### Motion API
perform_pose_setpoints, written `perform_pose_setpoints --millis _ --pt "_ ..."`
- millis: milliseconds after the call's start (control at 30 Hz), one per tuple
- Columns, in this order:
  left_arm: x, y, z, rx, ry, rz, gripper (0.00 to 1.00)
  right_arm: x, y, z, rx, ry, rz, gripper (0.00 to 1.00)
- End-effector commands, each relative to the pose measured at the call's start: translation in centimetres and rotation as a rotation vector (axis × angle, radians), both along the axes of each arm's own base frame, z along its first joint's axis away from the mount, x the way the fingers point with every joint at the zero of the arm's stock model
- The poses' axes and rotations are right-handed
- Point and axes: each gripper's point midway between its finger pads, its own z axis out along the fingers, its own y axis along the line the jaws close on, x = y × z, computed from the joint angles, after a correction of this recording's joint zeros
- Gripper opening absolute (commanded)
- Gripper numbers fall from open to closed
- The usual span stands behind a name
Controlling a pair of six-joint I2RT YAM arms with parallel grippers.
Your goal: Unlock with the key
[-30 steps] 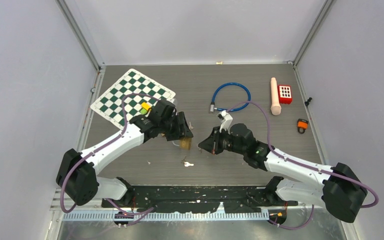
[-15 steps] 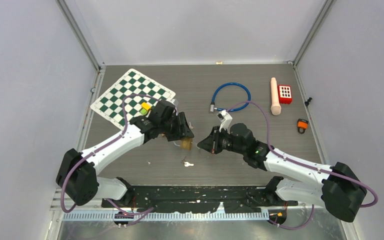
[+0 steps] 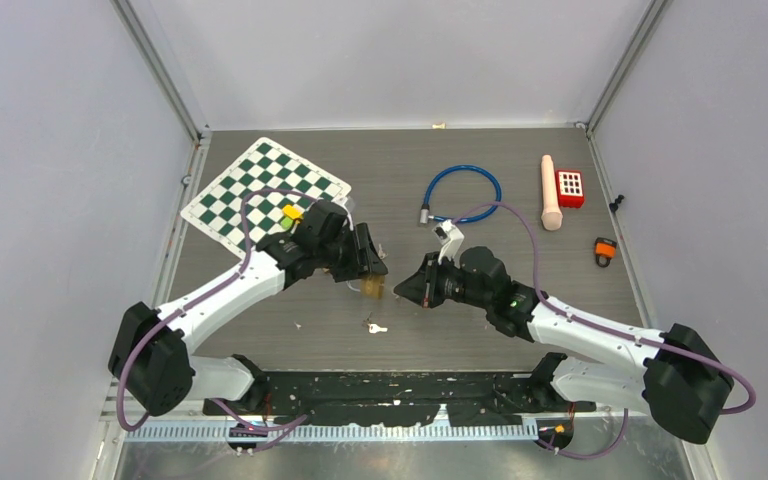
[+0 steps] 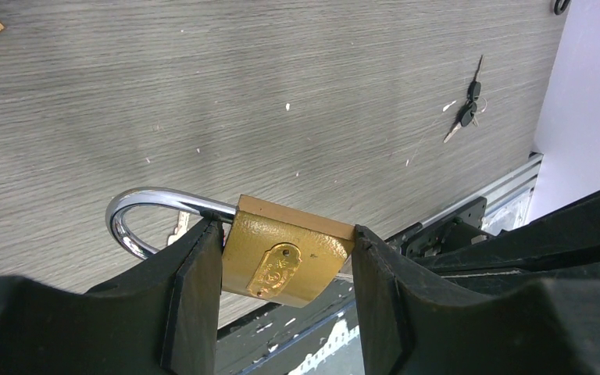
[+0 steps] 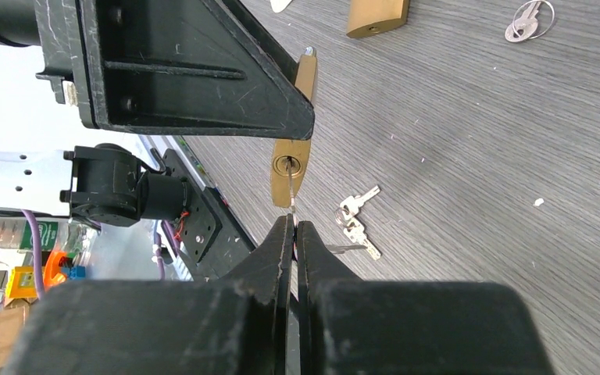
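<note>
The left pincer (image 4: 281,244) clamps the padlock (image 4: 285,264); the right pincer (image 5: 294,226) pinches the key (image 5: 291,195), its blade lined up with the keyhole (image 5: 287,165), tip at its mouth.

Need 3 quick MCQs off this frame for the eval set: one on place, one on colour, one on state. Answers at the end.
1. Where on the table does the loose key bunch lie?
A. At the far edge
B. On the near side, closer to the arm bases than the padlock
C. At the right edge

2. What colour is the cable loop?
A. Blue
B. Red
C. Green

3. What state is the right gripper in?
A. Jaws wide open, empty
B. Jaws shut on nothing
C. Jaws shut on a key whose tip is at the keyhole of the padlock held by the left gripper

Answers:
1 B: the top view shows the bunch between the padlock and the bases.
2 A: the loop is plainly blue in the top view.
3 C: the right wrist view shows the jaws pinched on the blade at the keyhole.
</note>
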Motion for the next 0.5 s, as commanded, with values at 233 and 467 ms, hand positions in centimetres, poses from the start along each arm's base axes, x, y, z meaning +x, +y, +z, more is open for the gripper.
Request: perform_pose_setpoints --millis 233,467 --pt "0.5 -2.0 4.4 -0.089 -0.142 -0.049 0.0 0.4 1.2 2.0 0.024 -0.07 0.029 0.05" --pt "0.6 -1.5 4.4 0.063 -0.213 -0.045 0.0 1.5 0.8 2.5 -0.034 -0.117 -0.006 0.05"
